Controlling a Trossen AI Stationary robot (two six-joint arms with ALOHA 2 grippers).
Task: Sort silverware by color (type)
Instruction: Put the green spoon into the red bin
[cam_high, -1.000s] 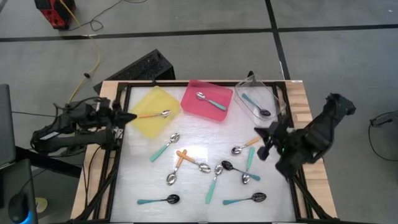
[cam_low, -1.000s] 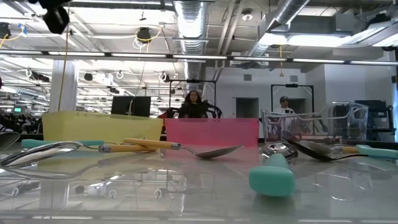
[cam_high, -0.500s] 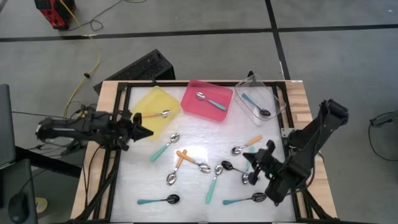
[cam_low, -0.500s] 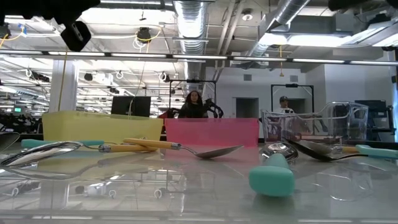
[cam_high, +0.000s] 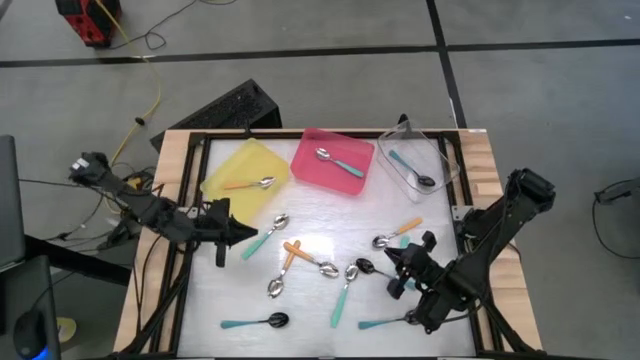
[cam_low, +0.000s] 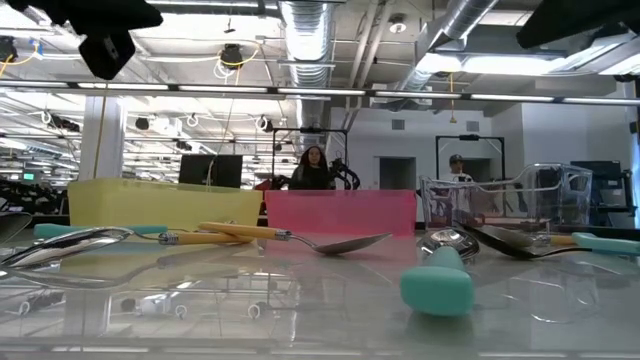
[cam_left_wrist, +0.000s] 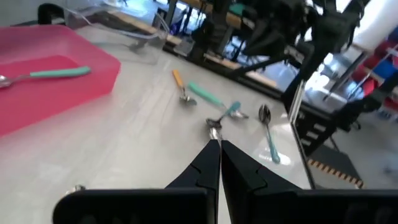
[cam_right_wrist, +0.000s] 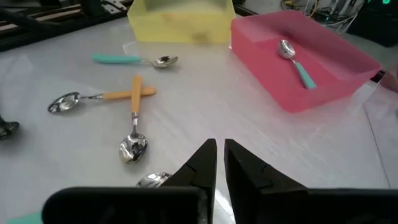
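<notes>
Several spoons with teal or orange handles lie flat on the white table (cam_high: 320, 235). My left gripper (cam_high: 240, 234) is shut and hovers above the table, just left of a teal-handled spoon (cam_high: 262, 239); its wrist view shows the shut tips (cam_left_wrist: 216, 144) pointing at spoons farther off. My right gripper (cam_high: 392, 262) is slightly open, hovering by a black-bowled spoon (cam_high: 370, 268) and a teal one (cam_high: 401, 254). Two orange-handled spoons (cam_right_wrist: 127, 102) lie crossed ahead of it. One spoon lies in each tray.
Along the far edge stand a yellow tray (cam_high: 248, 178), a pink tray (cam_high: 335, 160) and a clear tray (cam_high: 415, 160). A black frame borders the table. More spoons lie near the near edge (cam_high: 255, 322) (cam_high: 395, 321). People show in the room behind (cam_low: 312, 165).
My left gripper has swung from beside the yellow tray toward the table's near edge and rightward, ending by the teal spoon. My right gripper has moved from the right edge toward the near edge and inward to the spoon cluster. No spoon has moved.
</notes>
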